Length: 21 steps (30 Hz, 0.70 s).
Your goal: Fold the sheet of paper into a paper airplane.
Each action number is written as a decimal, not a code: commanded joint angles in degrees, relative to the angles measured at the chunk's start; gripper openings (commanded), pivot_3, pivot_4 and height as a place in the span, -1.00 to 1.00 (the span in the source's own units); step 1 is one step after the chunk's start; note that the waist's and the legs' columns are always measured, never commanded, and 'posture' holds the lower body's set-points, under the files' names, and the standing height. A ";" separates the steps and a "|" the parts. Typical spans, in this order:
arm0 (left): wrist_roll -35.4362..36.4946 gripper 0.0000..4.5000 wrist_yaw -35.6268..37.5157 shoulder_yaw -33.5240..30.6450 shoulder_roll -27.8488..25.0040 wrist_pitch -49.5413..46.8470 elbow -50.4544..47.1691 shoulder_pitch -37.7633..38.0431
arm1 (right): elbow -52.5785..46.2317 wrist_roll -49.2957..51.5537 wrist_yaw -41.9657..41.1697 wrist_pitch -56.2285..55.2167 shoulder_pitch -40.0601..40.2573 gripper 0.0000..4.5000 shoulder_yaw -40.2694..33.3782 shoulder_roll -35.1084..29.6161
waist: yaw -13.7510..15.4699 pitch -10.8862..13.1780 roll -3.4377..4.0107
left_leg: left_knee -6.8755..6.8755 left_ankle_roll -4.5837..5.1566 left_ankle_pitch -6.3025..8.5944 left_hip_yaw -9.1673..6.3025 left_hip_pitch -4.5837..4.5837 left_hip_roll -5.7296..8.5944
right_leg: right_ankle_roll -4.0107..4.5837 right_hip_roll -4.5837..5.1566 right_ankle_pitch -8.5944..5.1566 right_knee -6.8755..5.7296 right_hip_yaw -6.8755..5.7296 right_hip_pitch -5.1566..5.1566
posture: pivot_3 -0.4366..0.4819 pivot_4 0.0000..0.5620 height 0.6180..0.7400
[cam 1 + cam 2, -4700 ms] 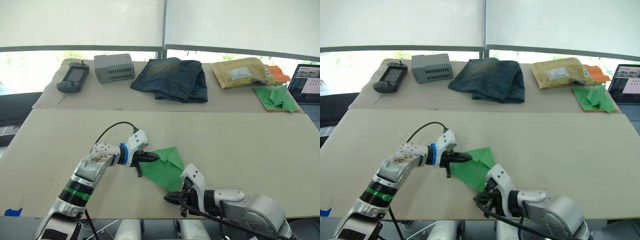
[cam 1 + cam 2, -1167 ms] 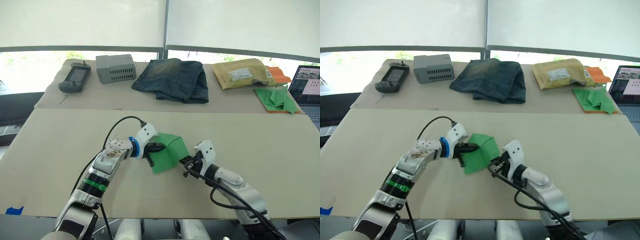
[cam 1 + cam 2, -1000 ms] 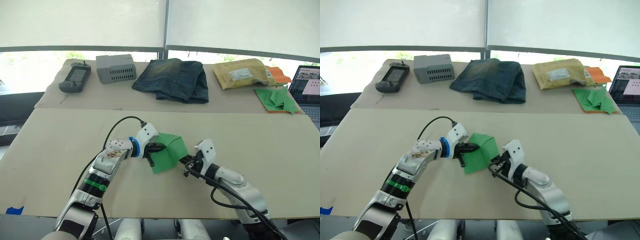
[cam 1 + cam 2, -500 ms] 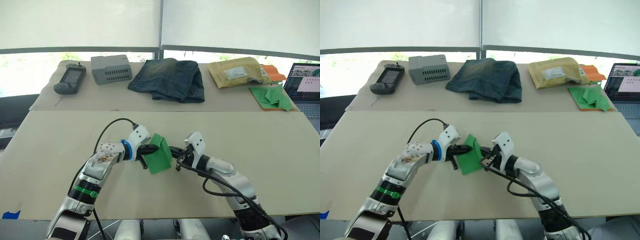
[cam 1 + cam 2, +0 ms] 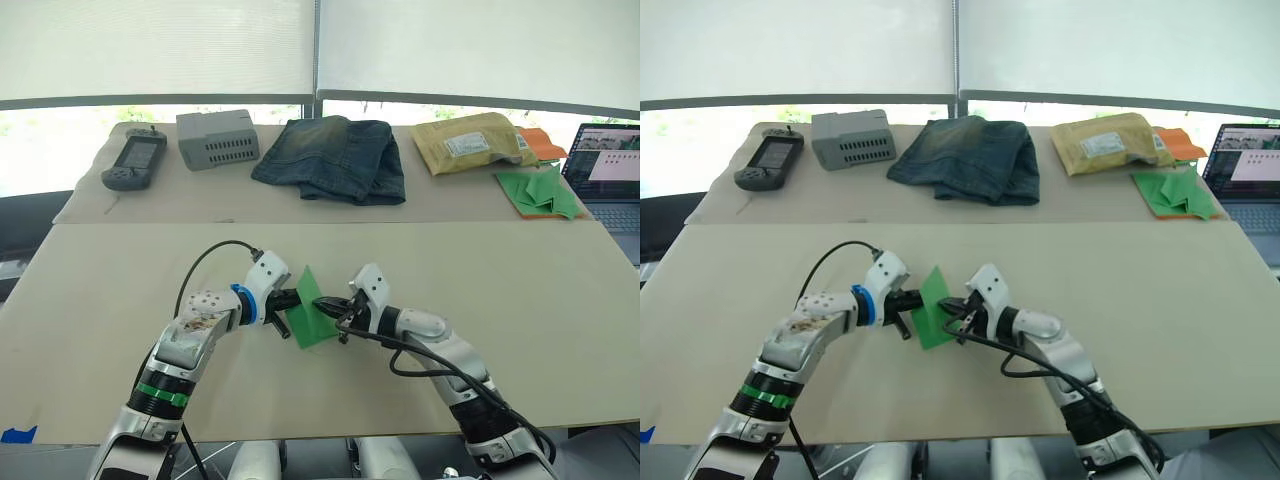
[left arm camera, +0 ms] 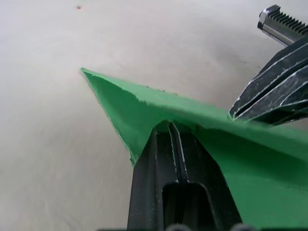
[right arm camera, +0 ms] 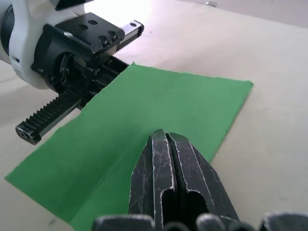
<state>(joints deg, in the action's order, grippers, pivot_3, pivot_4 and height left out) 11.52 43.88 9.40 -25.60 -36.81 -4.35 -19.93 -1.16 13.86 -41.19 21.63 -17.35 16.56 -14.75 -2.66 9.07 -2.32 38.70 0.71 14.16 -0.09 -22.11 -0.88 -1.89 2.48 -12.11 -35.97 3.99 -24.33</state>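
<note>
Both your grippers pinch the sheet of paper [image 5: 312,312] at frame centre, lifted off the table [image 5: 520,300]: left gripper [image 5: 290,299] clamped on one edge, right gripper [image 5: 333,308] on the other; you look mid-fold; next, press the crease flat

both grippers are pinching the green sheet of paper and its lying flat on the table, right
Not quite. Both the left gripper and the right gripper are pinching the sheet of paper, but it is not lying flat: the left eye view shows it folded and raised on edge between them, above the table.
</note>
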 commanded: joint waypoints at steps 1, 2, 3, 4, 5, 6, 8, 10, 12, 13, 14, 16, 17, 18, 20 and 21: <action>-0.32 -0.99 -1.32 -1.81 -2.35 -2.03 0.10 1.98 | 0.63 -0.47 -0.93 -2.41 -1.88 -1.00 0.06 0.90 | -0.04 0.00 0.01 | -0.01 0.00 0.00 -0.01 0.02 -0.02 | 0.00 -0.01 0.00 -0.01 0.00 0.00 | -0.05 -0.47 0.81; -0.23 -0.99 -1.47 -2.13 -2.72 -2.15 -0.18 2.45 | 1.33 -0.68 -1.00 -2.74 -2.46 -1.00 0.15 1.14 | -0.01 0.00 0.01 | -0.01 0.00 0.00 -0.02 0.03 -0.02 | 0.01 -0.01 0.00 -0.02 -0.01 0.00 | -0.05 -0.47 0.81; -0.11 -0.99 -1.55 -2.45 -3.10 -2.33 -0.57 2.93 | 2.06 -0.85 -1.07 -3.03 -3.09 -1.00 0.17 1.37 | -0.06 0.01 0.01 | -0.01 0.00 0.00 -0.02 0.05 -0.01 | 0.02 0.00 -0.01 -0.04 -0.01 0.00 | -0.05 -0.47 0.81; 0.00 -0.99 -1.60 -2.66 -3.35 -2.47 -0.88 3.26 | 2.59 -0.98 -1.12 -3.25 -3.53 -1.00 0.15 1.54 | -0.07 0.01 0.02 | -0.01 0.00 0.00 -0.02 0.05 -0.02 | 0.02 0.00 -0.01 -0.04 0.00 0.00 | -0.05 -0.47 0.81; 0.16 -0.99 -1.73 -3.26 -3.70 -2.64 -1.31 3.69 | 3.37 -1.26 -1.41 -3.67 -4.20 -1.00 0.26 1.65 | 0.00 0.01 0.02 | -0.01 0.00 0.00 -0.03 0.06 -0.02 | 0.02 0.01 -0.01 -0.04 0.01 0.00 | -0.05 -0.47 0.81; 0.27 -0.99 -1.84 -3.66 -3.90 -2.74 -1.59 3.94 | 3.89 -1.48 -1.66 -3.98 -4.60 -1.00 0.30 1.71 | -0.01 0.01 0.02 | -0.01 0.00 0.00 -0.02 0.05 -0.02 | 0.03 0.01 -0.01 -0.04 0.00 0.01 | -0.05 -0.47 0.81; 0.47 -0.99 -2.13 -4.66 -4.48 -2.82 -2.09 4.21 | 4.88 -1.81 -2.21 -4.48 -5.30 -1.00 0.48 1.83 | -0.02 0.01 0.02 | -0.02 0.00 0.00 -0.03 0.05 -0.03 | 0.04 0.01 -0.01 -0.03 0.00 0.00 | -0.05 -0.47 0.81; 1.20 -0.99 -2.59 -6.50 -5.12 -2.70 -2.74 4.04 | 5.88 -2.44 -2.68 -4.69 -5.92 -1.00 0.91 1.83 | -0.07 0.01 0.02 | -0.03 0.00 0.00 -0.03 0.05 -0.04 | 0.04 0.00 -0.01 -0.03 -0.01 -0.02 | -0.05 -0.47 0.81; 2.80 -0.99 -2.53 -8.23 -4.82 -1.30 -3.38 3.56 | 6.38 -3.06 -3.02 -4.33 -6.03 -1.00 1.37 1.76 | -0.07 0.02 0.03 | -0.05 0.00 0.00 -0.04 0.05 -0.04 | 0.06 0.01 0.00 -0.05 -0.01 -0.03 | -0.05 -0.47 0.81; 3.89 -0.99 -2.19 -8.92 -4.32 -0.49 -3.86 3.20 | 6.66 -3.64 -2.78 -3.88 -5.95 -1.00 1.61 1.67 | -0.04 0.04 0.05 | -0.05 0.00 0.00 -0.05 0.04 -0.04 | 0.06 0.01 0.00 -0.05 -0.01 -0.05 | -0.05 -0.47 0.81; 5.02 -0.99 -1.68 -9.40 -3.66 0.02 -4.44 2.74 | 7.17 -4.49 -2.46 -3.63 -5.89 -1.00 1.96 1.49 | 0.05 0.04 0.05 | -0.05 0.00 0.00 -0.06 0.01 -0.04 | 0.06 0.03 0.00 -0.05 -0.01 -0.08 | -0.05 -0.47 0.81; 6.33 -0.99 -0.98 -9.58 -2.76 0.49 -5.12 1.96 | 8.04 -5.68 -2.09 -3.14 -5.90 -1.00 2.38 1.41 | 0.14 0.04 0.05 | -0.04 -0.01 0.00 -0.07 -0.02 -0.03 | 0.12 0.06 0.04 -0.04 -0.01 -0.08 | -0.05 -0.47 0.81; 6.75 -0.99 -0.70 -9.22 -2.46 0.60 -5.42 1.69 | 8.29 -5.98 -1.82 -2.72 -5.85 -1.00 2.43 1.49 | 0.21 0.04 0.05 | -0.04 -0.01 0.00 -0.07 -0.02 -0.02 | 0.24 0.09 0.11 -0.03 -0.01 -0.07 | -0.05 -0.47 0.81; 7.01 -0.99 -0.25 -8.46 -2.19 0.54 -5.80 1.50 | 8.48 -6.25 -1.36 -2.16 -5.85 -1.00 2.42 1.64 | 0.20 0.04 0.04 | -0.03 -0.01 0.00 -0.06 -0.03 0.00 | 0.25 0.11 0.12 -0.03 -0.01 -0.05 | -0.05 -0.47 0.81; 7.07 -0.99 0.36 -6.01 -1.43 -0.13 -6.60 1.28 | 8.78 -7.33 -0.39 -0.69 -5.77 -1.00 2.66 1.53 | 0.17 0.04 0.05 | 0.00 -0.01 0.00 -0.04 -0.01 0.00 | 0.23 0.11 0.12 -0.02 0.00 -0.03 | -0.05 -0.47 0.81; 6.73 -0.99 0.48 -4.75 -1.11 -0.20 -6.66 1.28 | 8.73 -7.54 0.01 -0.44 -5.66 -1.00 2.48 1.54 | 0.18 0.04 0.05 | -0.01 -0.01 0.00 -0.03 0.02 0.00 | 0.23 0.10 0.12 -0.02 0.00 -0.01 | -0.05 -0.47 0.81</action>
<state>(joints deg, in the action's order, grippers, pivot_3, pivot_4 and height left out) 17.93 43.62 2.96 -27.01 -37.46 -9.03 -17.89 6.60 7.53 -42.30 19.50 -23.32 18.72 -13.05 -2.48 9.11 -2.28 38.69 0.70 14.16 -0.10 -22.09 -0.88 -1.67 2.57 -11.99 -35.99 3.98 -24.33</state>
